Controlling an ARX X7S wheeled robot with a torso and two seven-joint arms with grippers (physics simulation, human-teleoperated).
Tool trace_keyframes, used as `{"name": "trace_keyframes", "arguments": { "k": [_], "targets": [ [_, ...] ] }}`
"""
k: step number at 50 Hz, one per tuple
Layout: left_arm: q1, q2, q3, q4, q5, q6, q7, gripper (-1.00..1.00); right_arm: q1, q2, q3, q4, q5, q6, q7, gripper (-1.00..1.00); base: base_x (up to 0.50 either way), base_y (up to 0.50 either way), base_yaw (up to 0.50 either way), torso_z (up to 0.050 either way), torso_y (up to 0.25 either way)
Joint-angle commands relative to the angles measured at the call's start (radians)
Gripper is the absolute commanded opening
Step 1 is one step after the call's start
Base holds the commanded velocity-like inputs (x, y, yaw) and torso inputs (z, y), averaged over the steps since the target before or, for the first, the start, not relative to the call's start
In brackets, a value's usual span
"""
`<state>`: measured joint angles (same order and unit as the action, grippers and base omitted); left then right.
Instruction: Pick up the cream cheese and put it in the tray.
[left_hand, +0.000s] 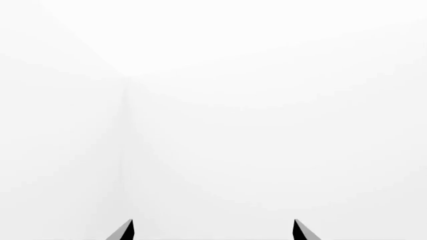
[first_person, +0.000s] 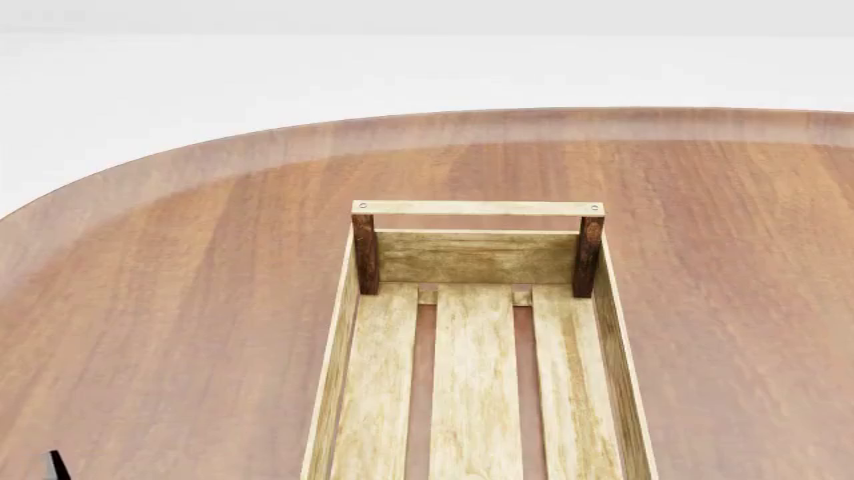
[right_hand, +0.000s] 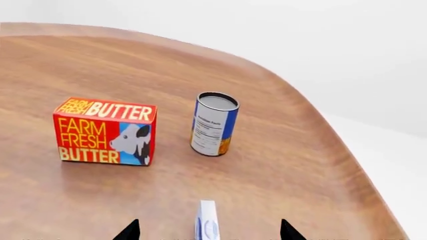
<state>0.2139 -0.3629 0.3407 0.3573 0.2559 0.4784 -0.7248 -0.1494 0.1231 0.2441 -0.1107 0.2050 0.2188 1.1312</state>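
The tray (first_person: 474, 350) is sitting on the table (first_person: 174, 300). The butter box (right_hand: 105, 131), the can (right_hand: 213, 124) and the cream cheese (right_hand: 207, 220) are standing on the table, apart from each other.

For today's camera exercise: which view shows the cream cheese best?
The right wrist view. The cream cheese stands edge-on on the table between the right hand's open fingertips, near the butter box and can. The head view shows only the tray; the left wrist view, blank white.

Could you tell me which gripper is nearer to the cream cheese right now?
Right. The right gripper has the cream cheese between its open fingertips. The left gripper faces only blank white, with no cream cheese in its view.
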Motion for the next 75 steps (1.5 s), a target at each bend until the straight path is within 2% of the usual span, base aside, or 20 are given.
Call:
{"name": "trace_keyframes", "arguments": {
  "k": [1, 38, 75],
  "targets": [
    [-0.005, 0.0, 0.004, -0.005, -0.003, -0.006, -0.002, 1.0, 0.011, 0.013, 0.014, 0.044, 0.024, -0.006, -0.003, 1.0, 0.0, 0.0, 0.0, 0.0, 0.0],
    [-0.003, -0.005, 0.009, 0.022, -0.007, -0.03, -0.008, 1.0, -0.006, 0.073, 0.057, -0.015, 0.069, 0.049, 0.002, 1.0, 0.0, 0.0, 0.0, 0.0, 0.0],
    [-0.001, -0.015, 0.016, 0.026, -0.004, -0.03, -0.018, 1.0, 0.019, 0.075, 0.096, 0.109, 0.165, -0.013, -0.081, 1.0, 0.0, 0.0, 0.0, 0.0, 0.0]
  ]
}}
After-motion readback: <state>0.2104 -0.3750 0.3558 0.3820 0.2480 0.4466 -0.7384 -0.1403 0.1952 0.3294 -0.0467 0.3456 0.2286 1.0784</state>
